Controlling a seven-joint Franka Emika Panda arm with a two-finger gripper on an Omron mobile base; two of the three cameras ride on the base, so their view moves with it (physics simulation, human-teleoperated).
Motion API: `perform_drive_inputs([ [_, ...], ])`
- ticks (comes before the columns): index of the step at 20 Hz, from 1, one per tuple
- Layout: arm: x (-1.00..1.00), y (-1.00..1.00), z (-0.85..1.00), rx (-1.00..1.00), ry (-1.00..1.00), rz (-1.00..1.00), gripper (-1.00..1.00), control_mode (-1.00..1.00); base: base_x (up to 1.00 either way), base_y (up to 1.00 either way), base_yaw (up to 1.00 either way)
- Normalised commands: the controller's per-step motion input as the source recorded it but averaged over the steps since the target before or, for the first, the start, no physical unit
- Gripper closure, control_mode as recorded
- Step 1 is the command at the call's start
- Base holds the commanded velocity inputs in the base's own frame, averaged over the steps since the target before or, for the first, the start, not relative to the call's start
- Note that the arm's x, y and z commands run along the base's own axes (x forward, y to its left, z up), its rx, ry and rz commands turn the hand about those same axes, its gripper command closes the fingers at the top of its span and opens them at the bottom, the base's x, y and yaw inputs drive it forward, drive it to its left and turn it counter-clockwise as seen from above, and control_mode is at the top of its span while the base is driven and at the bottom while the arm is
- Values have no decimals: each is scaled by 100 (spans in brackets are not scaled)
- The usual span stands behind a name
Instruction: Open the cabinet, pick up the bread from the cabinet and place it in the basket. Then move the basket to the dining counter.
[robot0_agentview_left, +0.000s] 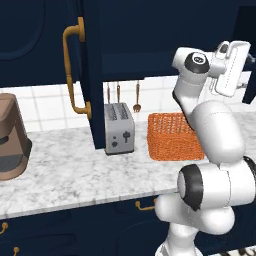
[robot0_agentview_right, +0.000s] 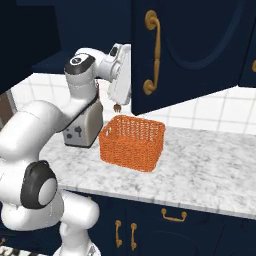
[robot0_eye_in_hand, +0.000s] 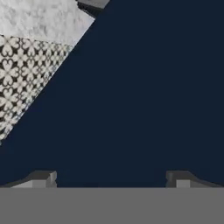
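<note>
Reaching up beside the swung-out cabinet door (robot0_agentview_right: 195, 45) with its claw (robot0_eye_in_hand: 111, 179) spread wide and empty, the arm could knock that door or, above the wicker basket (robot0_agentview_right: 132, 141) on the worktop (robot0_agentview_right: 210, 165), grope for bread seemingly hidden inside.

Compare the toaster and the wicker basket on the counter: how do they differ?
The toaster is grey metal with solid sides and slots on top; the basket is orange woven wicker with open-mesh sides. The toaster stands tall and narrow; the basket sits lower and wider. The basket looks empty. Both rest upright on the marble counter, side by side and apart.
</note>
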Motion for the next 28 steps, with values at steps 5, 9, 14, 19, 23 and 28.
perform_drive_inputs([
  [5, -3, -100, 0, -4, 3, -46, -100, -100, 0, 0, 0],
  [9, -61, -100, 2, 0, -2, -13, -100, -100, 0, 0, 0],
  [14, -87, -100, -2, 12, -16, 2, -100, -100, 0, 0, 0],
  [19, -61, -99, -2, 19, -15, 15, -100, -100, 0, 0, 0],
  [23, -22, 35, 0, -3, -2, 12, -100, -100, 0, 0, 0],
  [28, -10, 100, -15, -19, -1, 18, -100, -100, 0, 0, 0],
])
